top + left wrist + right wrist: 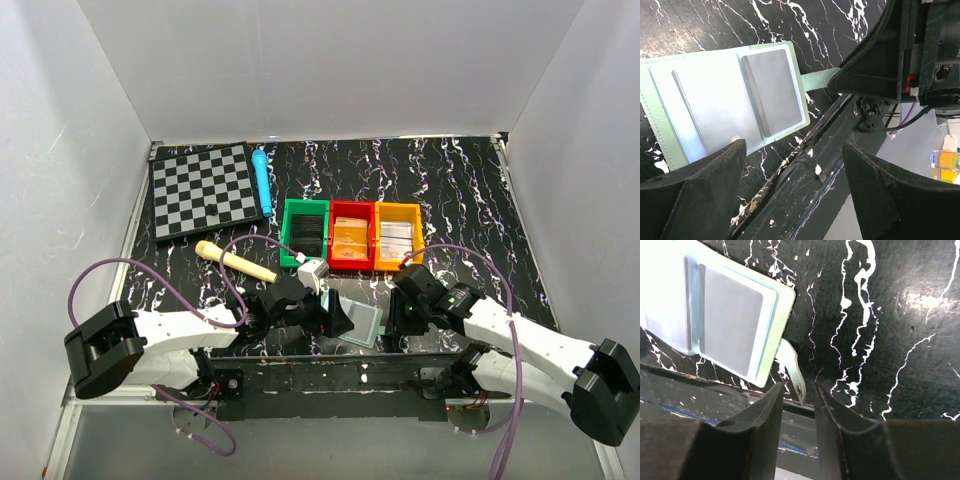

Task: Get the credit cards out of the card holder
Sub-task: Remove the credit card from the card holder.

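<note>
Left gripper [794, 165] sits lowest in its wrist view, jaws spread wide and empty, hovering over the near edge of the black marbled table [890, 315]. Just beyond it the card holder [715, 100] lies opened flat, pale blue panels up, at the near edge of the table between the two arms. One grey card [772, 87] sits fully seated in the right-hand pocket. The left-hand pocket shows only a seam, and whether it holds a card cannot be determined. The side tab [815, 80] runs out toward the right gripper [799, 387], whose jaws are drawn to a narrow slit with the tab's tip at their mouth. The tab is not actually pinched yet. Assessment: the holder is open and positioned, no card is out yet, and the extraction step is about to begin. The next move appears to call for the right gripper to steady the holder by its tab. The left gripper would then descend on the grey card's exposed edge, close on it alone, and draw it sideways out of the pocket without dragging the holder along.
</note>
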Controlling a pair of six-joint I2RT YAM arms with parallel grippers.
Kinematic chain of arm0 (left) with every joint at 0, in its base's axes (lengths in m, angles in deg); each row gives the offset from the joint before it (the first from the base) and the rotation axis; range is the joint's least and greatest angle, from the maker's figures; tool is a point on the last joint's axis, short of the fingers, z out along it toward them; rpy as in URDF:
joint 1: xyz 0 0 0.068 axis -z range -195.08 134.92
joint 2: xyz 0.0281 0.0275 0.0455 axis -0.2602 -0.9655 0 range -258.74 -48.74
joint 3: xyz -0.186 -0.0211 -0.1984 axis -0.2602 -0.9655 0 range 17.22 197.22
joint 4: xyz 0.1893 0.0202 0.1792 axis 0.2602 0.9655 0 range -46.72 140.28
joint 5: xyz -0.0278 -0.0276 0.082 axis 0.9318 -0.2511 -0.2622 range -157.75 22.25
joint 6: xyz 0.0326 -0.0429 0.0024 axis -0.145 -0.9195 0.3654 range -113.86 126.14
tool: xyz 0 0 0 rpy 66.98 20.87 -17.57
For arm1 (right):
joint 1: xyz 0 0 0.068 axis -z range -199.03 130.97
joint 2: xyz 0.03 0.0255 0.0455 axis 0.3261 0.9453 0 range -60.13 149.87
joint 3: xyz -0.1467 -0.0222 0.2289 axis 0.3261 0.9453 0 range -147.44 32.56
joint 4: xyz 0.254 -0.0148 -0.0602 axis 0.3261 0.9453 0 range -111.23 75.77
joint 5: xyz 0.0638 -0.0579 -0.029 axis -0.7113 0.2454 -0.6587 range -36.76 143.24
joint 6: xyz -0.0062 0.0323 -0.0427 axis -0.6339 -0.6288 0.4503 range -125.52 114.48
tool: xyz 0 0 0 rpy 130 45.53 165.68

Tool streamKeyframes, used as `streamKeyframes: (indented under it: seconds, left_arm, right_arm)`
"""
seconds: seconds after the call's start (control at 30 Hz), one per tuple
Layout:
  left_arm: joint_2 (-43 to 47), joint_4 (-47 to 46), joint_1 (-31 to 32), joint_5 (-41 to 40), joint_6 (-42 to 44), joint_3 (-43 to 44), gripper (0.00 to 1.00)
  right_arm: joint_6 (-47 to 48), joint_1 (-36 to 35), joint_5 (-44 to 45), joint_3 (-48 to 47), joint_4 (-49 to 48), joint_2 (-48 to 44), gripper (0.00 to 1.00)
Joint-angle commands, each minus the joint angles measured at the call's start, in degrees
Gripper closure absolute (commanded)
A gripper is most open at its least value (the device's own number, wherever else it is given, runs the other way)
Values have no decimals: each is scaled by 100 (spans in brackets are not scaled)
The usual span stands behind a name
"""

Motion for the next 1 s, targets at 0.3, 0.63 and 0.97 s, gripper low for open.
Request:
streamKeyframes:
  seconds: [0.3,0.63,0.97]
  left_arm:
    - [-271,49,12,241,-99,285,22]
    - [-86,727,-67,-559,-399,206,12]
    - [-614,894,-67,-489,-275,496,13]
  right_arm:
    - [-50,24,-48,-49,-283,267,99]
    - [-6,33,-22,-50,-301,249,99]
    - [12,42,-74,-76,-301,231,99]
